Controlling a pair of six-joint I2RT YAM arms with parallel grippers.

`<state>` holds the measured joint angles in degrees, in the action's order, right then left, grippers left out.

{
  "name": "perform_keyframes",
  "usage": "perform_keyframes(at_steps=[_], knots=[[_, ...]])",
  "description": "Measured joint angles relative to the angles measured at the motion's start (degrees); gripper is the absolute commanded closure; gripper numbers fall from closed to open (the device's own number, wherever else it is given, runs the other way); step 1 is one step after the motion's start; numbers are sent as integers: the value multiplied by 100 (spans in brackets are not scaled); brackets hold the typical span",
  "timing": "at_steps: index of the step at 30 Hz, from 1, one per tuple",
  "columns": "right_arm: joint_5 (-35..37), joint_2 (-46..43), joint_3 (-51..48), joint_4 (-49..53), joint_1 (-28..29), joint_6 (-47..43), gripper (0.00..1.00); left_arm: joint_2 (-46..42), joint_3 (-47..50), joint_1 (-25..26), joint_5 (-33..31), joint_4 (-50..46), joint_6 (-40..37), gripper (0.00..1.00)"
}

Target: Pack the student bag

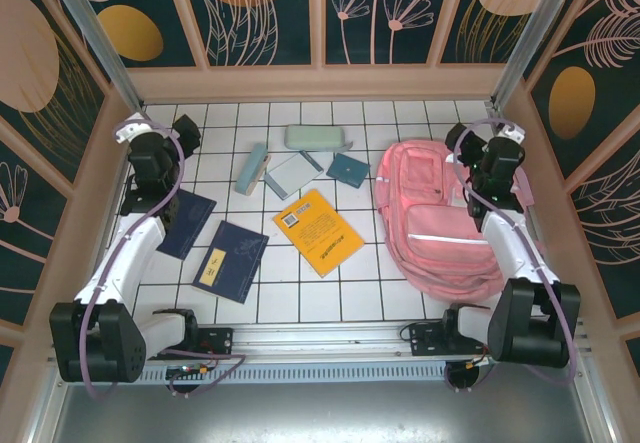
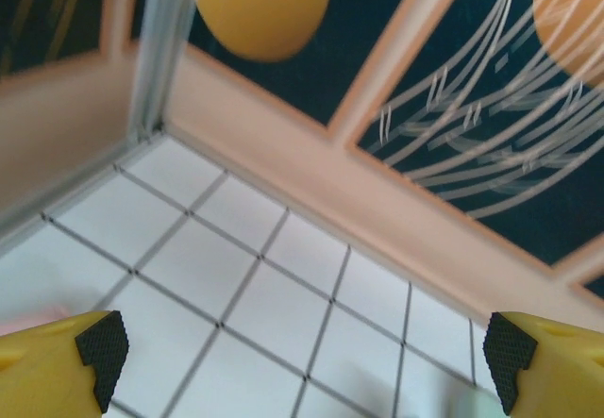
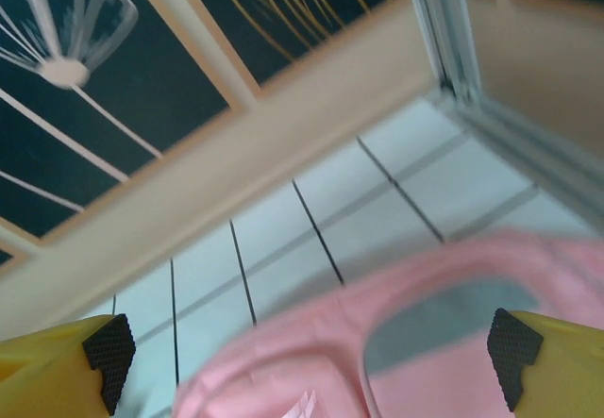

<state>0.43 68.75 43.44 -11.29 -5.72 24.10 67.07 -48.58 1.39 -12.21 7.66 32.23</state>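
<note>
The student bag (image 1: 435, 218), a big pink backpack with a pale stripe, lies flat on the right side of the tiled table. My right gripper (image 1: 487, 148) hovers over its top right corner, open. In the right wrist view the bag's back edge and pockets sit below the open right gripper (image 3: 310, 350), with nothing between the pads (image 3: 109, 347). My left gripper (image 1: 160, 131) is at the far left, near the back corner, open. The left wrist view has bare white tiles under the open left gripper (image 2: 304, 352).
Loose items lie mid-table: a yellow book (image 1: 318, 231), two dark blue notebooks (image 1: 186, 223) (image 1: 232, 260), a teal book (image 1: 252, 168), a grey-blue notebook (image 1: 291, 175), a small teal booklet (image 1: 348, 170) and a pale green pencil case (image 1: 315, 137). Wooden walls (image 2: 311, 163) enclose the table.
</note>
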Motion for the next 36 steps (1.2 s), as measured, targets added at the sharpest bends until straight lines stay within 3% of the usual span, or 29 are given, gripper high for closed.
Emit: perform_keyframes(at_steps=[8, 12, 16, 23, 31, 36], knots=[[-334, -702, -1235, 1235, 264, 608, 1, -157, 142, 0, 916, -951, 540, 5], [-343, -800, -1821, 1292, 824, 940, 1, -229, 264, 0, 1119, -1152, 627, 8], [-72, -315, -1851, 935, 1515, 1193, 1, -219, 284, 2, 1294, -1263, 678, 11], [57, 1073, -1060, 94, 2610, 1644, 1, -55, 284, 232, 1425, -1270, 713, 12], [-146, 2977, 896, -13, 3097, 1888, 1, 328, 197, 1003, 1464, -1309, 868, 16], [-367, 3508, 1816, 168, 3447, 1932, 1, 614, 55, 1674, 1456, -1305, 1110, 17]])
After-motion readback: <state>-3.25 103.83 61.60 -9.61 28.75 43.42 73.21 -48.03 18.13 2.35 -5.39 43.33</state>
